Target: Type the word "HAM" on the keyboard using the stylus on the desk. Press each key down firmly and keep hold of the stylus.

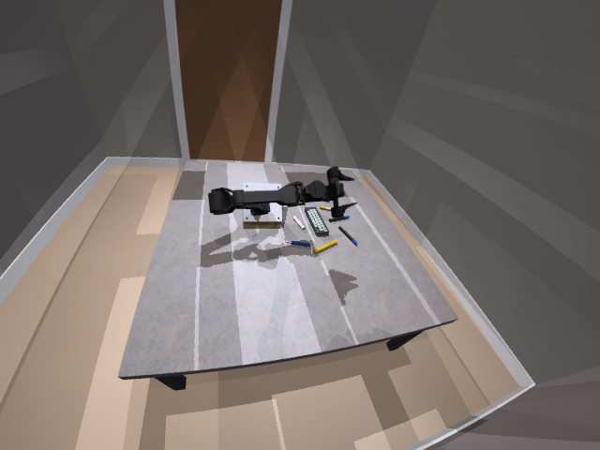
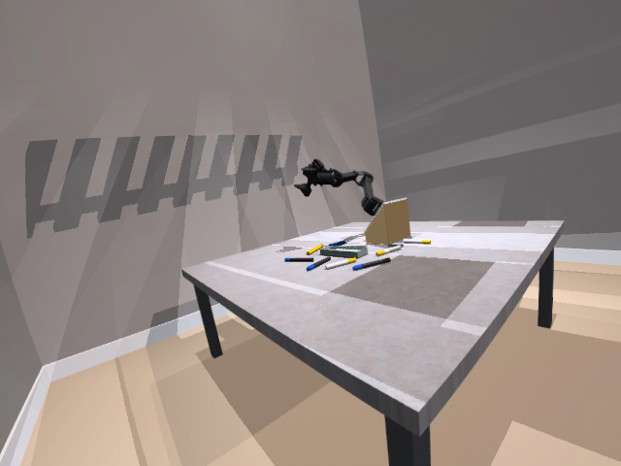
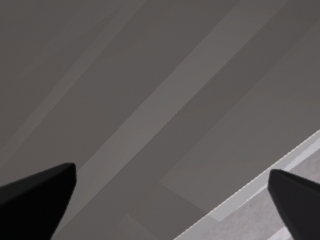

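Pens (image 2: pixel 372 263) lie scattered nearest my exterior camera, ringing the small teal keyboard (image 2: pixel 343 249) on the grey table (image 2: pixel 401 311); which of them is the stylus I cannot tell. Behind the keyboard sits the tan wedge base (image 2: pixel 388 222) carrying the arm. Farthest back and well above the desk hangs my gripper (image 2: pixel 304 182), fingers spread wide and grasping nothing; my wrist camera sees mostly wall and a corner of the table beyond its black fingertips.

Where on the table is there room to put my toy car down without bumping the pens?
The near half of the table, from the pens to the front edge, shows nothing on it. So does the strip left of the robot base. It is crowded around the keyboard, where pens lie on every side.
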You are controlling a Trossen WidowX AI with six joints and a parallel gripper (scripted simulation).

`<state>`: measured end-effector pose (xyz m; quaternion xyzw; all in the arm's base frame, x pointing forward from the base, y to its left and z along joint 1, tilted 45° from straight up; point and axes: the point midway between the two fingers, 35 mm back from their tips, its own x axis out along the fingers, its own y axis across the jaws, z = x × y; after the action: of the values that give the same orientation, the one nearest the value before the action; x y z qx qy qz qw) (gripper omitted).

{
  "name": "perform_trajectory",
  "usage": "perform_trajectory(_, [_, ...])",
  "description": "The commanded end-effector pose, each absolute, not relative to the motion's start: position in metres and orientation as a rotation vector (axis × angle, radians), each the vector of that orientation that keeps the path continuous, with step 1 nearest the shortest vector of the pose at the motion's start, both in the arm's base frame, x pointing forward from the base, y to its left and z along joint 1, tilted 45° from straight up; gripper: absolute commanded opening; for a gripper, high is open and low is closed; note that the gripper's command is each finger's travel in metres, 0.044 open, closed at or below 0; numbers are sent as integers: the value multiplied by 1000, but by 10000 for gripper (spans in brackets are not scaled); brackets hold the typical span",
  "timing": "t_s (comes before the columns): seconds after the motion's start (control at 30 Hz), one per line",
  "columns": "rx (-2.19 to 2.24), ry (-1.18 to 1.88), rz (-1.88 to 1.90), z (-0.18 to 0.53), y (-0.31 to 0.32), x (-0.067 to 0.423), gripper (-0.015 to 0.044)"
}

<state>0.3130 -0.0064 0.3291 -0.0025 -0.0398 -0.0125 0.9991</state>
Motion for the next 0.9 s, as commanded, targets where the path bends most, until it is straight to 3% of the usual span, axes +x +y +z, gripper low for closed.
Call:
perform_trajectory(0.0, [-2, -69, -27, 327, -6, 315, 414])
perform_trajectory(0.27, [68, 399, -135, 222, -4, 373, 204])
perform_trajectory(0.53, [2, 873, -302, 103, 2, 388, 0])
perform_trajectory(0.87, [-318, 1351, -533, -16, 0, 356, 0])
